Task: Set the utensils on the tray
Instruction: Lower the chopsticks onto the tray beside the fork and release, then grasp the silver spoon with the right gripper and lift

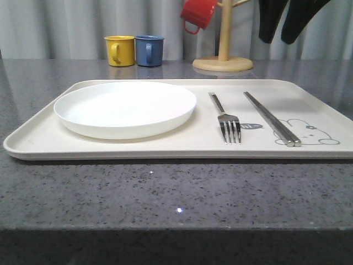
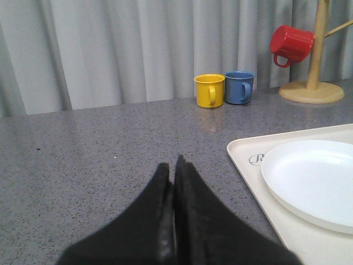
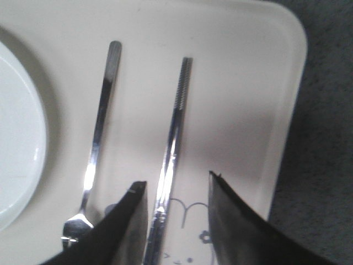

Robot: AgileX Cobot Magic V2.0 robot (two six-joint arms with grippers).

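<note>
Grey counter [image 1: 165, 193]; chopsticks [image 3: 165, 165] partly behind claw [image 3: 175, 193].

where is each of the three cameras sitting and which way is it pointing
Front view: low at the table's near edge, facing forward across the cream rectangular tray to the curtain; black robot parts hang at upper right.
Left wrist view: low over the grey table left of the tray, facing the yellow mug; shut left gripper shows.
Right wrist view: above the tray, looking down at the silver metal chopsticks; open right gripper straddles them.
Shared: all see the white round plate.
</note>
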